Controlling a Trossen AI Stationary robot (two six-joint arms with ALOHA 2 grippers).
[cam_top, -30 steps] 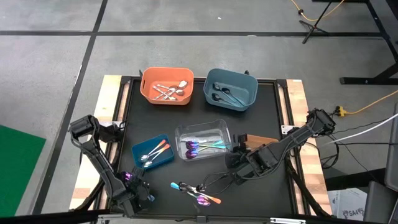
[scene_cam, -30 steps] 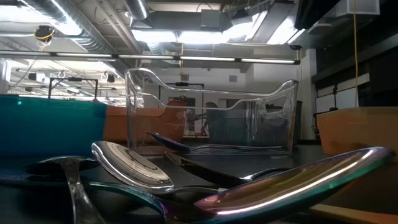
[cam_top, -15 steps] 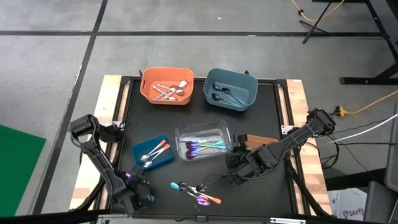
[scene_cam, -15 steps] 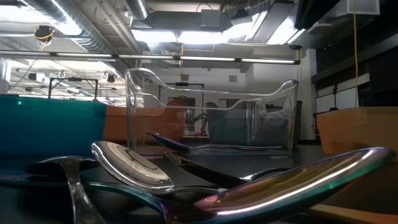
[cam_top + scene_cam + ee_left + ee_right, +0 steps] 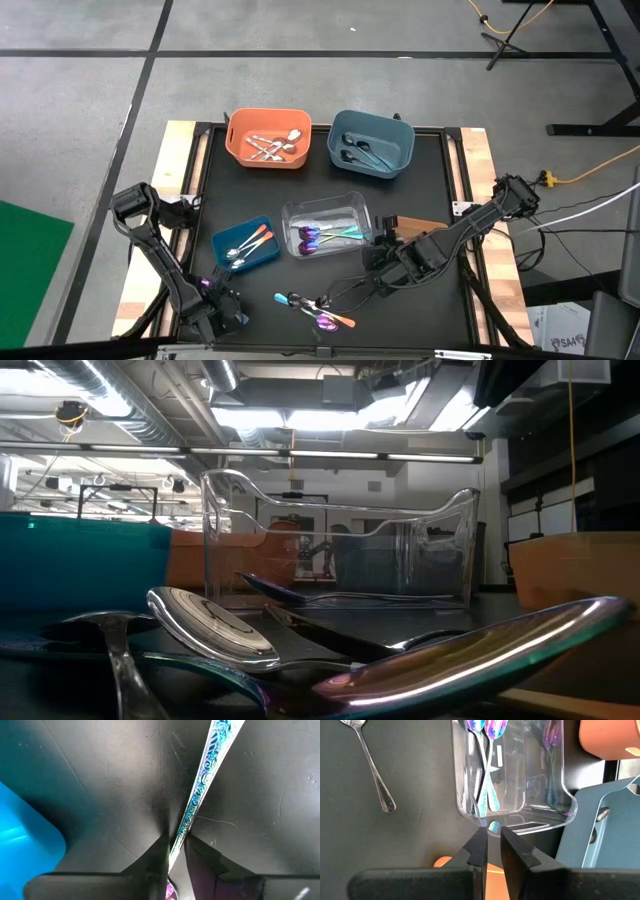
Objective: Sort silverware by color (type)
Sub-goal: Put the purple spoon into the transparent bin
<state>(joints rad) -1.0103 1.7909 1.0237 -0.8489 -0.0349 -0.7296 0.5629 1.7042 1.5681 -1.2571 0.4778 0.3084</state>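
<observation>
My left gripper [image 5: 220, 305] stands low at the table's near left corner, beside the small blue bin [image 5: 262, 258], and is shut on an iridescent piece of silverware [image 5: 200, 795]. My right gripper [image 5: 490, 842] hovers over the right end of the clear bin [image 5: 290, 212], its fingers together with nothing seen between them. That bin holds iridescent spoons [image 5: 487, 765]. A loose pile of silverware [image 5: 315, 310] lies on the mat near the near edge, and it fills the low view [image 5: 300, 660]. A silver fork [image 5: 370, 760] lies on the mat beside the clear bin. My left gripper pinches the iridescent piece's patterned teal handle [image 5: 181, 831] between its two fingers. The handle runs on out past the fingertips over the black mat. A purple part [image 5: 171, 892] shows back between the fingers. I cannot tell whether the piece rests on the mat.
The orange bin [image 5: 237, 150] with silver pieces and the grey-blue bin [image 5: 398, 128] with dark pieces stand at the far edge. The small blue bin holds spoons with coloured handles. A brown bin [image 5: 415, 225] lies under the right arm. Wooden rails border the mat's left and right sides.
</observation>
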